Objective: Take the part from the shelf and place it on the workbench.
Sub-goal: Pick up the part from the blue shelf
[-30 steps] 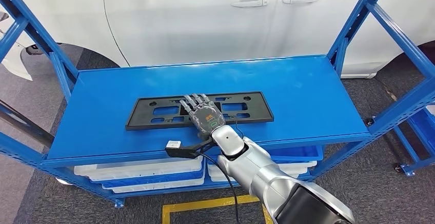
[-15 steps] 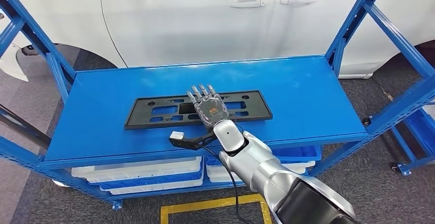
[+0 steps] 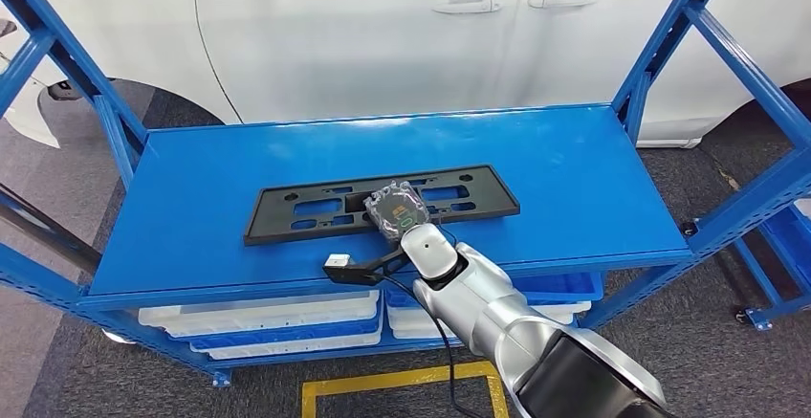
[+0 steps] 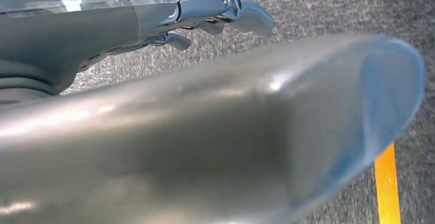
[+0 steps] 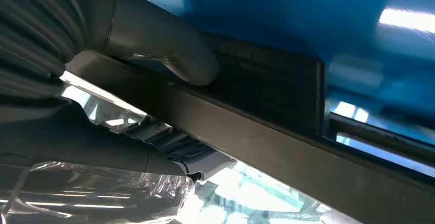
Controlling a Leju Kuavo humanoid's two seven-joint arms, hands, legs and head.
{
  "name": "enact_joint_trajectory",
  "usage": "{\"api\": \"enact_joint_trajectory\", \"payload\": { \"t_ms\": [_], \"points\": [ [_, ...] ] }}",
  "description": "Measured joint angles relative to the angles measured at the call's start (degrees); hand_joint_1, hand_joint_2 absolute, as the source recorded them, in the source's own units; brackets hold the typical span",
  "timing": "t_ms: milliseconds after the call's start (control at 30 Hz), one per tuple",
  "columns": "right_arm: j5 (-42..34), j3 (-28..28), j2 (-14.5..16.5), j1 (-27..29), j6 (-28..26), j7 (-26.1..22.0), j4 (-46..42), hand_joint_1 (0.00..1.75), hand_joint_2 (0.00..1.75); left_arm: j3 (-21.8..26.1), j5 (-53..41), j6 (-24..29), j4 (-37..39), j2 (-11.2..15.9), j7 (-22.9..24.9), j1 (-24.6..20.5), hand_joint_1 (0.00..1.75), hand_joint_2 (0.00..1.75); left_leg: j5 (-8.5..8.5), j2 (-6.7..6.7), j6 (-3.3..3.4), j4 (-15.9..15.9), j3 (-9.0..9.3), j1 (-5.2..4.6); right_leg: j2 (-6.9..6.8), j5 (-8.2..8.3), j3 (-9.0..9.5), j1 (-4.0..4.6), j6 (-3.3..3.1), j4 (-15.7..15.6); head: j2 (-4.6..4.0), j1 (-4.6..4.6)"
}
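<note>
Head view: a long, flat black plastic plate holder point(image 3: 325, 209) with rectangular cut-outs and small mounting holes, lying lengthwise on the top deck of the blue shelf point(image 3: 574, 179), slightly skewed, right end a little farther back. Right hand point(image 3: 396, 210) curled over the near long edge around mid-length, back of the hand up with an orange and green label showing, fingers tucked out of sight beneath or behind it. Silver right arm point(image 3: 497, 318) rising from below, a black cable trailing off it to a small white-tipped module point(image 3: 337, 262) just above the deck's front lip. White bins point(image 3: 268, 322) on the lower tier. Behind the shelf, a white car point(image 3: 383, 26) with two door handles. Grey carpet and a yellow floor line point(image 3: 383, 382) below.

Left wrist view: left hand point(image 4: 225, 11) hanging over grey carpet, holding nothing; fingers loosely bent, seemingly apart, though the close blurred silver body part hides much.

Right wrist view: thick grey thumb point(image 5: 169, 55) pressed on the holder's point(image 5: 267, 131) dark matte face, darker fingers point(image 5: 169, 147) under its rim, so the part is pinched between them against the blue deck point(image 5: 308, 24).
</note>
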Motion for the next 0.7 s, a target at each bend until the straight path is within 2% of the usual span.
{"api": "enact_joint_trajectory", "payload": {
  "t_ms": [67, 100, 133, 200, 233, 267, 300, 333, 400, 467, 533, 600, 633, 700],
  "points": [
    [-0.1, -0.15, 0.07, 0.0, 0.09, -0.21, -0.05, 1.75, 1.75, -0.08, 0.0, -0.03, 0.0, -0.05, -0.21, -0.05, 0.0, 0.0, -0.26, 0.06, -0.63, 0.05, 0.01, 0.01, 0.0, 0.3, 0.23, -0.24, -0.53, -0.57, -0.01, -0.02],
    [-0.1, -0.23, 0.14, -0.02, 0.09, -0.28, -0.08, 1.75, 1.75, -0.1, 0.0, -0.05, 0.0, -0.08, -0.33, -0.08, 0.0, 0.0, -0.96, 0.08, -0.84, 0.92, -0.33, 0.01, -0.03, 0.48, 0.41, -0.41, -0.83, -0.92, -0.01, -0.05],
    [-0.17, -0.32, 0.21, -0.02, 0.09, -0.4, -0.1, 1.75, 1.75, -0.11, 0.0, -0.09, 0.0, -0.08, -0.54, -0.11, 0.0, 0.0, -2.35, 0.1, -1.02, 3.18, -1.3, 0.02, -0.08, 0.65, 0.6, -0.56, -1.11, -1.26, -0.01, -0.13],
    [-0.46, -0.52, 0.27, 0.08, 0.07, -0.68, -0.09, 1.75, 1.75, -0.14, 0.0, -0.17, 0.0, -0.07, -1.07, -0.08, 0.0, 0.0, -5.98, 0.11, -1.26, 10.52, -4.65, 0.12, -0.14, 0.67, 0.65, -0.46, -1.38, -1.32, -0.01, -0.26],
    [-0.72, -0.69, 0.27, 0.17, -0.03, -0.91, -0.09, 1.75, 1.75, -0.16, 0.0, -0.23, 0.0, -0.07, -1.48, -0.02, 0.0, 0.44, -7.27, 0.12, -1.39, 14.14, -6.38, 0.15, -0.13, 0.64, 0.63, -0.38, -1.44, -1.25, 0.0, -0.28],
    [-1.0, -0.92, 0.27, 0.27, -0.24, -1.17, -0.09, 1.75, 1.75, -0.21, 0.0, -0.26, 0.0, -0.08, -1.96, 0.04, 0.0, 0.87, -7.46, 0.12, -1.47, 15.95, -7.28, 0.16, -0.12, 0.59, 0.62, -0.31, -1.49, -1.16, 0.0, -0.28],
    [-1.33, -1.24, 0.27, 0.33, -0.57, -1.48, -0.1, 1.75, 1.75, -0.27, 0.0, -0.33, 0.0, -0.08, -2.55, 0.08, 0.0, 1.31, -6.5, 0.13, -1.46, 15.43, -7.07, 0.16, -0.09, 0.52, 0.63, -0.27, -1.49, -1.04, 0.0, -0.28],
    [-1.72, -1.63, 0.27, 0.37, -0.97, -1.83, -0.13, 1.75, 1.75, -0.34, 0.0, -0.4, 0.0, -0.08, -3.19, 0.08, 0.0, 1.75, -4.76, 0.14, -1.4, 12.94, -5.87, 0.16, -0.06, 0.43, 0.66, -0.25, -1.47, -0.89, 0.0, -0.28],
    [-2.66, -2.56, 0.26, 0.4, -2.11, -2.7, -0.22, 1.75, 1.75, -0.44, 0.0, -0.56, 0.0, -0.05, -4.18, -0.02, 0.0, 1.75, -1.32, 0.22, -1.07, 4.78, -1.92, 0.06, 0.01, 0.15, 0.65, -0.13, -1.19, -0.48, 0.0, -0.28],
    [-4.61, -3.99, 0.21, 0.51, -4.38, -4.66, -0.71, 1.75, 1.75, -0.47, 0.0, -0.76, 0.0, -0.03, -4.85, -0.06, 0.0, 1.75, -0.22, 0.19, -0.54, 0.44, 0.09, -0.16, 0.09, 0.07, 0.38, 0.06, -0.68, -0.14, 0.0, -0.23],
    [-6.77, -6.05, 0.15, 0.6, -6.78, -6.97, -1.73, 1.75, 1.75, -0.47, 0.0, -0.97, 0.0, 0.0, -5.23, -0.02, 0.0, 1.75, -0.15, 0.1, 0.06, 0.25, -0.01, -0.26, 0.14, 0.21, 0.11, 0.1, -0.15, -0.1, 0.0, -0.19],
    [-7.72, -7.97, 0.13, 0.47, -7.7, -7.98, -2.78, 1.75, 1.75, -0.47, 0.0, -1.09, 0.0, 0.01, -5.38, -0.05, 0.0, 1.75, 0.21, 0.1, 0.72, -0.12, 0.0, -0.06, 0.16, -0.64, -0.35, -0.03, 0.46, 0.94, 0.0, -0.12],
    [-7.88, -8.73, 0.13, 0.37, -7.84, -8.11, -3.18, 1.75, 1.75, -0.47, 0.0, -1.11, 0.0, 0.0, -5.45, -0.1, 0.0, 1.75, 0.38, 0.11, 1.03, -0.33, 0.04, 0.07, 0.16, -1.92, -1.24, -0.11, 0.79, 2.93, 0.0, -0.05],
    [-8.4, -9.88, 0.07, 0.47, -8.28, -8.5, -3.7, 1.75, 1.75, -0.47, 0.0, -1.14, 0.0, 0.0, -5.51, -0.1, 0.0, 1.75, 0.5, 0.12, 1.34, -0.42, -0.03, 0.13, 0.14, -5.56, -4.6, -0.43, 1.34, 10.12, 0.0, 0.12]
  ]
}}
